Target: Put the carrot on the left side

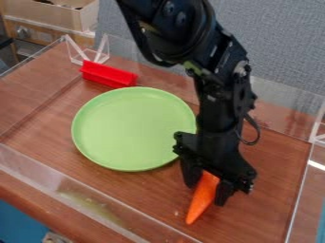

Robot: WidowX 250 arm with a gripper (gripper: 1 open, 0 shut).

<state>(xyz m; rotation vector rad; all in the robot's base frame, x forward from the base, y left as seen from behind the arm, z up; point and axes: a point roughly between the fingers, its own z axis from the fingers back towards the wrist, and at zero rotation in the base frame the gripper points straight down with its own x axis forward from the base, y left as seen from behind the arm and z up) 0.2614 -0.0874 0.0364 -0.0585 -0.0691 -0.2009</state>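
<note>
Camera view: the carrot (200, 201) is seen near the bottom of the picture, at about five o'clock from the green plate (127, 128), with its middle between the fingers of the gripper (211, 188) and its tapered tip pointing toward the near edge of the wooden table (51, 104). The gripper is pointed straight down over it, and the carrot is roughly level with the table; whether the tip touches the wood cannot be told. The jaws are set around the carrot's middle, but whether they are clamped tight or slackening cannot be told from this view, so the carrot is best described as sitting between them. That placement is judged to suit a top-down pick, with the carrot on the right of the plate and the left side yet to be reached. A red block (106, 73) lies at about eleven o'clock from the plate, well apart from the carrot. A clear wall (32, 163) encloses the work surface. Counted: one carrot, one plate, one red block, one arm with one gripper.
</note>
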